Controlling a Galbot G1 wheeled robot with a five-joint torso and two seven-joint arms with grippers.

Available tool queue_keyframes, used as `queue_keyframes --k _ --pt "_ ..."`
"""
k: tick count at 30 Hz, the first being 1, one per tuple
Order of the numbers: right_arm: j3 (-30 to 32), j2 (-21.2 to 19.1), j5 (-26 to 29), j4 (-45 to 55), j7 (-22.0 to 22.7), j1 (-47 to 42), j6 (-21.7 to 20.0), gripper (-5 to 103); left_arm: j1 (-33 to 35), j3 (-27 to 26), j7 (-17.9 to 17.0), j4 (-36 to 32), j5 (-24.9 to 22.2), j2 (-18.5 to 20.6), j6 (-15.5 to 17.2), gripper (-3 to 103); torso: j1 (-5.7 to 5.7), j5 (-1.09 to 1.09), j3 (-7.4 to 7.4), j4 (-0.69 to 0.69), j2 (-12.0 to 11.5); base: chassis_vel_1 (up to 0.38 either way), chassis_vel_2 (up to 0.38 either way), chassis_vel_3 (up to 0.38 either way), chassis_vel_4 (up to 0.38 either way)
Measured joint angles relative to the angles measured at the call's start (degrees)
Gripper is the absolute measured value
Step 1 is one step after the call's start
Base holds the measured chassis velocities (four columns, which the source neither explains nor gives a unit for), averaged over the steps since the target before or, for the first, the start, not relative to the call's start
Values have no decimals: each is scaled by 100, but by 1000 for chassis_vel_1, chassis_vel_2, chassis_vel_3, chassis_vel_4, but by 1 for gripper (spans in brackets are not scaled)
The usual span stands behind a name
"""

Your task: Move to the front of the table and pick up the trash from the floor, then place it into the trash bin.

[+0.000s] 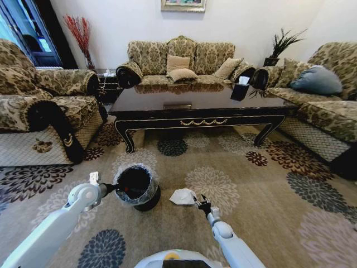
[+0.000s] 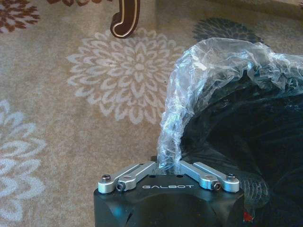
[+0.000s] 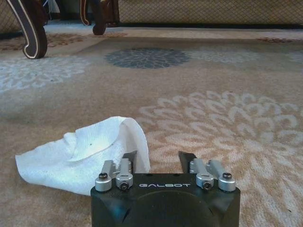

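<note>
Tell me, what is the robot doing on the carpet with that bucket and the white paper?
The robot is tidying up. Its left gripper is shut on the plastic liner at the rim of the trash bin, which stands on the floor in front of the table. Its right gripper is low over the carpet, open, right beside the crumpled white paper. The paper is not picked up yet; it lies on the floor next to the bin.
</note>
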Motion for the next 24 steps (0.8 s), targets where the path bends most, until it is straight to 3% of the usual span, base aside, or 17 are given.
queue_keyframes --k 3,7,9,13,24 --pt "-2 4 -11 -77 -1 50 0 46 0 15 0 5 12 -24 0 0 0 0 0 0 0 0 0 0 0" --pt "-53 4 -85 -188 -22 111 0 25 -36 61 4 6 34 -47 1 0 0 0 0 0 0 0 0 0 0" --pt "-79 3 -97 -190 -26 113 0 25 -53 71 11 22 47 -47 1 0 0 0 0 -1 0 0 0 0 0" --pt "-133 20 -110 -190 -29 122 0 4 -82 81 23 72 73 -46 2 0 0 0 0 0 0 0 0 0 0" --pt "-123 20 -111 -175 -21 98 3 0 -21 66 35 69 114 -80 2 0 0 0 0 0 0 0 0 0 0"
